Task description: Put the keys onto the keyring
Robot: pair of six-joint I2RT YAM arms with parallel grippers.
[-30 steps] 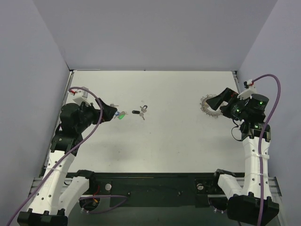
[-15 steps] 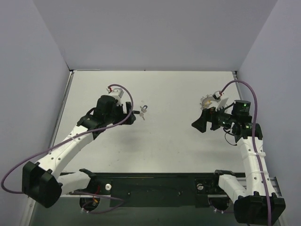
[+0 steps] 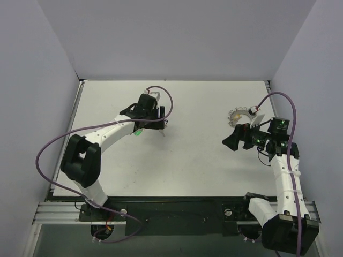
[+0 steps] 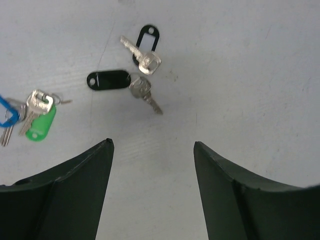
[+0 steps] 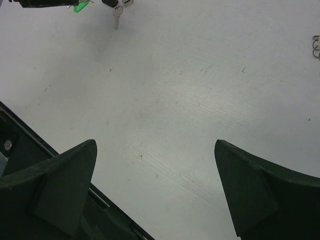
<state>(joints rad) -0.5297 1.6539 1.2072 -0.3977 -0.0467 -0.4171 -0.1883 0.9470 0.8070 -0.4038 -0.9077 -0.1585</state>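
Swept in from the table's left edge over the past second, the left arm now reaches mid-table, its dark left fingers (image 4: 92, 170) spread and empty above the white table (image 4: 260, 75). Just ahead of the gap, slightly left of its centre line in the wrist view, lie two small silver keys with black plastic tags (image 4: 137, 75), their heads close together. The nearer key's blade slants back toward the finger on the right of that view, and its oval tag lies crosswise to the reach. The farther key's blade points away and to the left. A green-tagged silver key (image 4: 40, 122) and a blue-tagged one (image 4: 6, 116) sit off to the left, outside the gap. The right arm has swung back from the large silver wire keyring fringed with small rings (image 3: 237, 114), which rests at the table's far right. The right fingers (image 5: 75, 170) stand wide apart, holding nothing, aimed toward the centre. The left arm is plainly nearer the keys, the right nearer the ring. Taking the nearer key would probably call for a short advance and a slight turn, so the fingers close across its blade.
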